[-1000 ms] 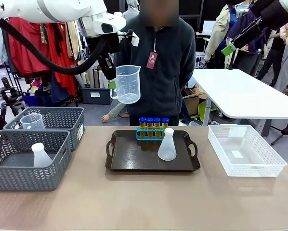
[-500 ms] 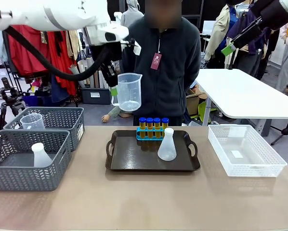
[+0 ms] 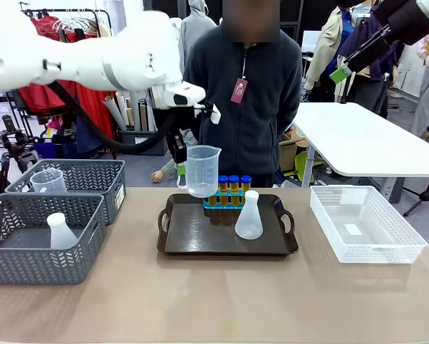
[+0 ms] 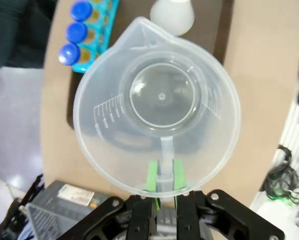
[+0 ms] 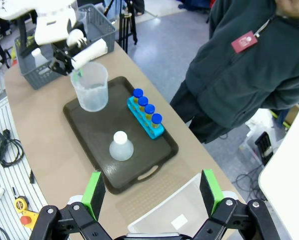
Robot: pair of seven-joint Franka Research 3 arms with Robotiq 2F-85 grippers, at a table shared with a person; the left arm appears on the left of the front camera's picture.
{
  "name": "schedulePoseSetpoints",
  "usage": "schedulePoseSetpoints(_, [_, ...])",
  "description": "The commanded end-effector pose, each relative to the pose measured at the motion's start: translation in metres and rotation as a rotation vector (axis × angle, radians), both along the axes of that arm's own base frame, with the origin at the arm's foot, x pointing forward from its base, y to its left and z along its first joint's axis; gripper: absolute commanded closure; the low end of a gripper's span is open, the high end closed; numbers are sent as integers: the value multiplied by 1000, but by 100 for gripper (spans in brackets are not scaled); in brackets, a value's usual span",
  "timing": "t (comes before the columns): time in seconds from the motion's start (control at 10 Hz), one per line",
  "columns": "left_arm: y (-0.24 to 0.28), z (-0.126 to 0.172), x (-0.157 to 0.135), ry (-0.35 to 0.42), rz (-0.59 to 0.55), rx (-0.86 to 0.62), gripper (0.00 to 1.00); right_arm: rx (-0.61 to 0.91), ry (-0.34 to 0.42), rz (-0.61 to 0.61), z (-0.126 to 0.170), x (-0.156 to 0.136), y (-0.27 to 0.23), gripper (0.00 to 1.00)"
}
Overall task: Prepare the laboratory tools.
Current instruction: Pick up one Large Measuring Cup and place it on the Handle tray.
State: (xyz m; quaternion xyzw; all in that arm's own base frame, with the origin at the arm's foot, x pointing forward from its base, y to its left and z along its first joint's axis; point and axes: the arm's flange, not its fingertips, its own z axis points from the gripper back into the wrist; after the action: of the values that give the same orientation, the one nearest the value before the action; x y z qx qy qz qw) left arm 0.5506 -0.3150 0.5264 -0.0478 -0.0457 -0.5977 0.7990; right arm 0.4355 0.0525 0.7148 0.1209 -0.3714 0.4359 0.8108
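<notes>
Overhead, the left hand [image 3: 179,159] pinched the measuring beaker [image 3: 202,170] by its handle (upright, mouth up), hanging above the tray's [image 3: 193,240] left side, while the right hand [image 5: 152,194] gaped empty.

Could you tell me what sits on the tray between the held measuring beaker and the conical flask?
Nothing: in the right wrist view, bare tray separates the measuring beaker from the conical flask; the tube rack stands off to one side.
</notes>
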Motion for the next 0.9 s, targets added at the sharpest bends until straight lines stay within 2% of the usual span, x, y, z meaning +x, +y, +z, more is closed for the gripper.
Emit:
schedulePoseSetpoints(0.0, [5, -24, 10, -9, -56, -25, 100, 2, -5, 9, 1, -1, 0, 0])
schedulePoseSetpoints(0.3, [-3, -67, 11, -35, -62, 14, 100, 2, -5, 9, 1, -1, 0, 0])
schedulePoseSetpoints(0.5, [-2, -98, 14, -12, -56, 17, 100, 2, -5, 9, 1, -1, 0, 0])
schedulePoseSetpoints(0.8, [0, -127, 19, -45, -28, 21, 100, 2, -5, 9, 1, -1, 0, 0])
